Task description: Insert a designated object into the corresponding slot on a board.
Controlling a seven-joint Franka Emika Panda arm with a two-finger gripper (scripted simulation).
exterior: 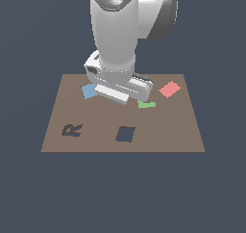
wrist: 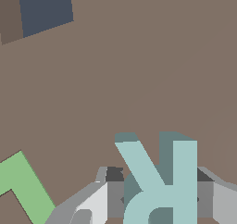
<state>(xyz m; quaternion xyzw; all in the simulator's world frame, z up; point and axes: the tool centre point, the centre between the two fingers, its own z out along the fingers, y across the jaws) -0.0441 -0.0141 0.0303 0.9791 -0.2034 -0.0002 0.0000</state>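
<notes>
Between the fingers (wrist: 95, 204) of the gripper (wrist: 159, 200) sits the teal R block (wrist: 162, 181), and the jaws appear closed against its sides, though the contact itself is hard to see. Carrying it well means keeping it level and turning it to match the R-shaped slot (exterior: 72, 130), which lies well off from the gripper toward the board's (exterior: 168, 126) near edge, before lowering. Arm stands nearly upright over the board, wrist low, the green L block (wrist: 23, 186) just beside the gripper
</notes>
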